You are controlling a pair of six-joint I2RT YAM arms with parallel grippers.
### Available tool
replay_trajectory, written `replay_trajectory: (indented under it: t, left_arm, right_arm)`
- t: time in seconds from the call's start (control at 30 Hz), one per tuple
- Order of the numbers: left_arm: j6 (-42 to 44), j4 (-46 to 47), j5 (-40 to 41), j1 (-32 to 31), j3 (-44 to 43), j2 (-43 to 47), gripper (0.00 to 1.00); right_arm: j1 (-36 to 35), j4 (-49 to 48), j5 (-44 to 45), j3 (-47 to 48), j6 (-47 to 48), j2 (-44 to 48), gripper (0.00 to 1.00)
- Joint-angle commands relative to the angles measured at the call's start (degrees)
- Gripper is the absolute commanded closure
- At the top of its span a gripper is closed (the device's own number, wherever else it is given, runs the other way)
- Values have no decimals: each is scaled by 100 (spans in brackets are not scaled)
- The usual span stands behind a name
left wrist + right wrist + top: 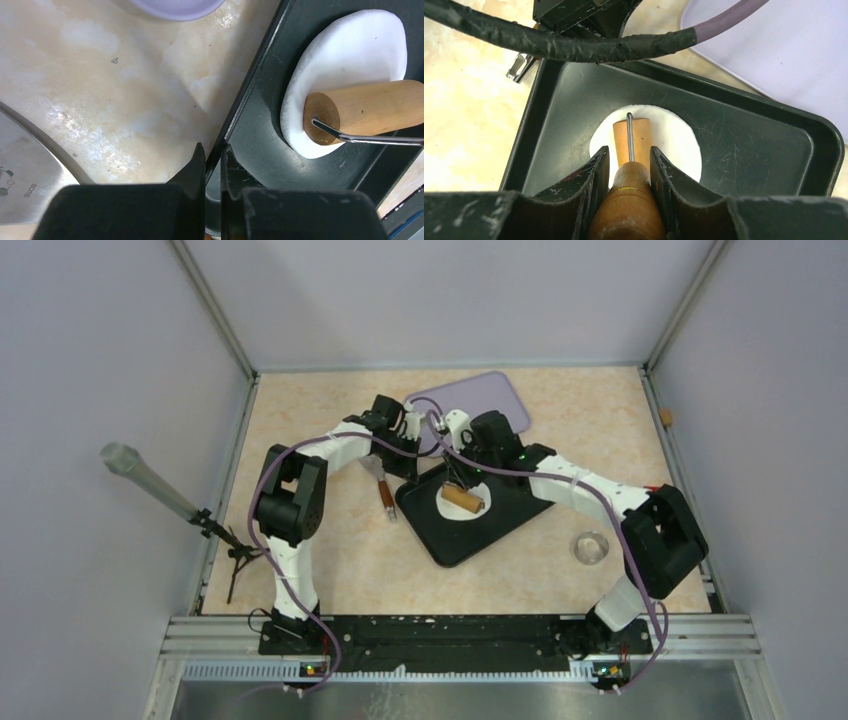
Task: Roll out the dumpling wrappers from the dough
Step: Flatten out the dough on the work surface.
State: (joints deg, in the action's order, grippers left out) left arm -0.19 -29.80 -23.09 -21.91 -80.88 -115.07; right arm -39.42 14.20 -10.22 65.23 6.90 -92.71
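The dough (447,508) is a flattened, roughly round white sheet lying in the black tray (470,540). It also shows in the left wrist view (350,50) and the right wrist view (679,145). A wooden roller (463,500) with a wire yoke rests on it. My right gripper (630,155) is shut on the roller's wooden handle (629,205), above the tray (458,478). My left gripper (213,152) is shut on the tray's left rim (235,120), at the tray's left corner (413,472). No separate small wrappers are in view.
A purple board (480,400) lies behind the tray. A metal scraper with a brown handle (383,490) lies left of the tray, its blade in the left wrist view (20,165). A small clear glass dish (590,546) stands right of the tray. A grey rod (150,485) juts in at far left.
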Motion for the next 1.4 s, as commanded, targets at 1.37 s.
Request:
replay_trajectory:
  t: [1.37]
  left_arm:
    - [-691,441,310,20,20,-517,100]
  right_arm:
    - [-559,1380,-1743,-1449,-6,-422,100]
